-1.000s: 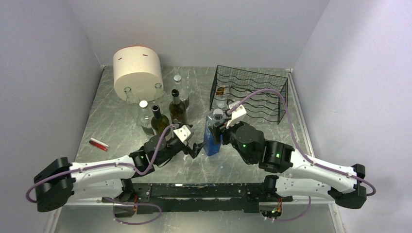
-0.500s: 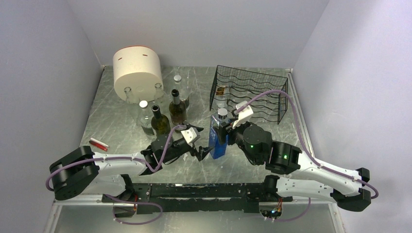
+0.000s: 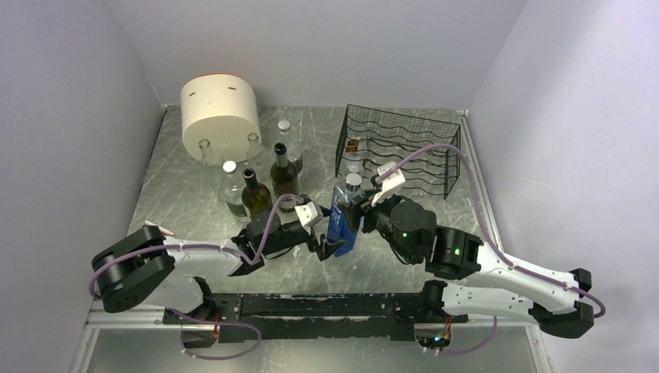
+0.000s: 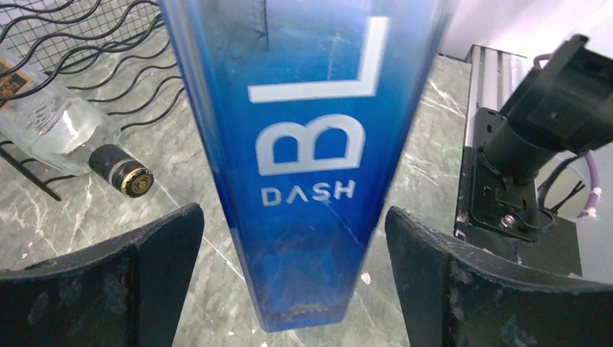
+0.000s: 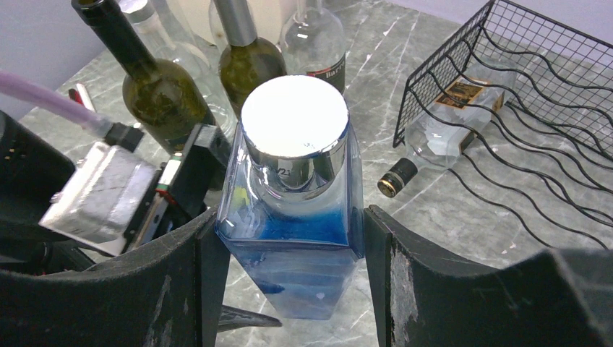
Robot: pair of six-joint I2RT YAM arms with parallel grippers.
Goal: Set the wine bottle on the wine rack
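Observation:
The wine bottle (image 3: 340,221) is a square blue one with a silver cap, marked "DASH" (image 4: 311,144). It leans slightly at the table's middle front. My right gripper (image 3: 354,208) is shut on its shoulder, both pads pressed on the glass (image 5: 293,238). Its base seems to hang well above the table. My left gripper (image 3: 329,245) is open, with a finger on each side of the bottle's lower end and a gap on both sides (image 4: 293,220). The black wire wine rack (image 3: 404,148) stands behind at the right, with a clear bottle (image 3: 353,159) lying in its lowest tier.
A cream cylinder (image 3: 220,116) stands at the back left. Several upright bottles are grouped left of centre: dark green ones (image 3: 254,196) (image 3: 284,177) and clear ones (image 3: 231,190). A small red object (image 3: 158,231) lies near the left front edge.
My left arm has swung right and forward, bringing its open fingers around the bottle's base. The right gripper has shifted the bottle slightly and tilted it.

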